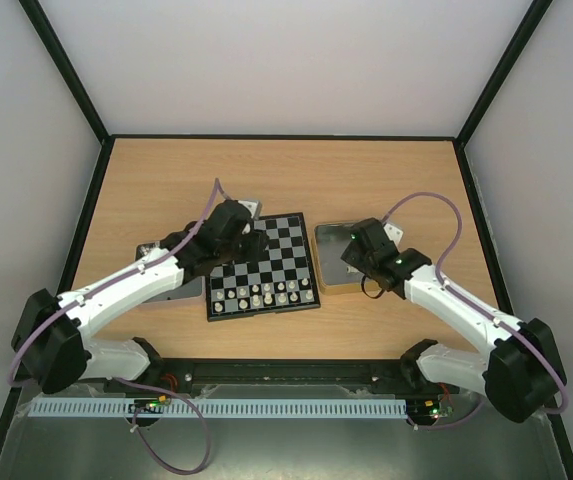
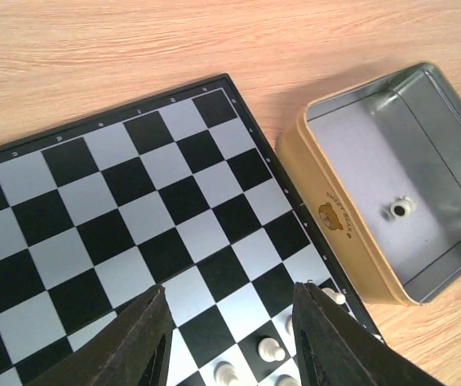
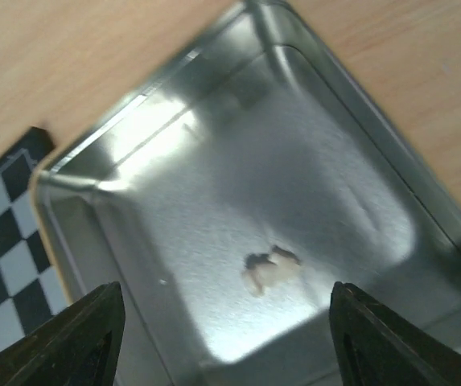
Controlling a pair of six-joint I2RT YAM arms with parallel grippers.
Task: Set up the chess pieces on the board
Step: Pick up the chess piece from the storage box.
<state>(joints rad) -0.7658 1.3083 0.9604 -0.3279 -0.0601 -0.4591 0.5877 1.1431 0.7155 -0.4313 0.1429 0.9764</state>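
Below right fingers [image 3: 77, 342], pale chessman [image 3: 270, 269]

I count one black-and-silver checked chessboard [image 1: 286, 250], at least two shallow metal tins [image 1: 326, 262], and one cream-white chess piece [image 2: 401, 209] in a tin.

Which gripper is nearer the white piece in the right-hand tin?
Right. The right gripper hovers open above the piece; the left gripper is over the board, outside the tin.

So the table [image 2: 93, 48] looks like smooth light wood laminate, the tin [image 2: 339, 217] is shiny bare metal inside and matt tan outside, and the board [image 2: 133, 193] has satiny silvery checks.
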